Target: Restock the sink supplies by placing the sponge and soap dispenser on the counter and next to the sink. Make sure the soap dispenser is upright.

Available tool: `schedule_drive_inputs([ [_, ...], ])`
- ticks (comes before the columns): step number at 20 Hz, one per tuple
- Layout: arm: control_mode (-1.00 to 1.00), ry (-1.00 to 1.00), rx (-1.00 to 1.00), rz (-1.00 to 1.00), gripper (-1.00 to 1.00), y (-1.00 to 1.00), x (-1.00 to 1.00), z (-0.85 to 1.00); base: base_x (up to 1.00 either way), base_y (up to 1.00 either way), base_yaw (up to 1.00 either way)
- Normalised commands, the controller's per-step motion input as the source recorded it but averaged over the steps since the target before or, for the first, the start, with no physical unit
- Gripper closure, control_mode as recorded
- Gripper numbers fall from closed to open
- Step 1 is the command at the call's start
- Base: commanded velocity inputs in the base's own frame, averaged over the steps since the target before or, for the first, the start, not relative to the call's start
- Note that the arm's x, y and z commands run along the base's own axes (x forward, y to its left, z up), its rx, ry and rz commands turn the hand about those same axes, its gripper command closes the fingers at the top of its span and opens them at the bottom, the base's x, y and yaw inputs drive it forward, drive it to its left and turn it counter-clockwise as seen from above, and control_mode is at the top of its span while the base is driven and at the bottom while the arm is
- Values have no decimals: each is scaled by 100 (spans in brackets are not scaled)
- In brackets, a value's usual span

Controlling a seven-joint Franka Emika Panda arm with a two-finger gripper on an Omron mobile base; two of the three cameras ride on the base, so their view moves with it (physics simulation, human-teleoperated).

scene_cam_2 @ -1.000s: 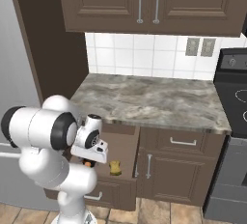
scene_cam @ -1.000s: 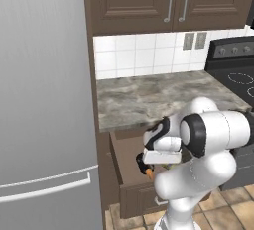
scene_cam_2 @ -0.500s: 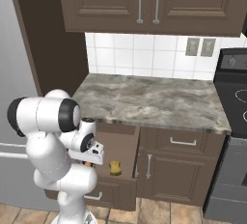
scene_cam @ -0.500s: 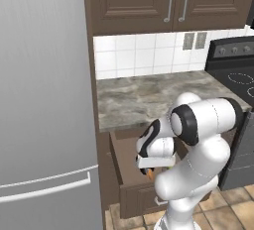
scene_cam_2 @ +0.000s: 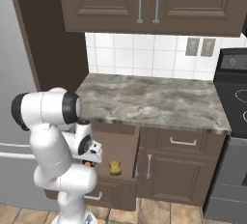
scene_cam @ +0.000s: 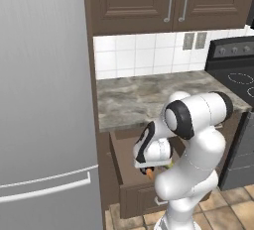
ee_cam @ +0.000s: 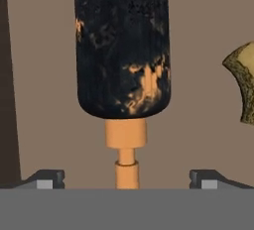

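Observation:
The soap dispenser (ee_cam: 123,45), a black bottle with an orange pump, lies on the floor of an open drawer (scene_cam: 120,157) below the counter (scene_cam: 144,97). Its pump end points at my gripper (ee_cam: 127,179), which hovers just above it, open, with a fingertip on either side of the pump and nothing held. The yellow-tan sponge (ee_cam: 243,87) lies beside the bottle in the same drawer; the right base view has the sponge (scene_cam_2: 115,167) near the drawer's front. From the base views, the gripper (scene_cam: 149,164) reaches down into the drawer. The sink is out of view.
A tall grey fridge (scene_cam: 44,100) stands immediately left of the drawer. A black stove (scene_cam: 235,73) borders the counter on the right. Dark upper cabinets (scene_cam_2: 149,1) hang above the marbled counter (scene_cam_2: 154,100), and closed cabinet doors (scene_cam_2: 164,172) sit right of the open drawer.
The arm has folded down and leftwards, bringing the hand lower into the open drawer, over the soap dispenser. The jaws have stayed open. Sponge and bottle have not moved.

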Motion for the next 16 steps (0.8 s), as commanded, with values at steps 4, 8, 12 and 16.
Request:
schedule_drive_inputs([
  [4, -100, -12, -4, 0, -100, 7, 0, -27, 0, 0, 0],
  [8, -100, -8, 0, 0, -100, 0, 0, -22, 0, 0, 0],
  [12, -100, -8, 0, 0, -100, 0, -10, -5, 0, 0, 0],
  [16, -100, -6, 0, 0, -100, 0, -2, -6, 0, 0, 0],
])
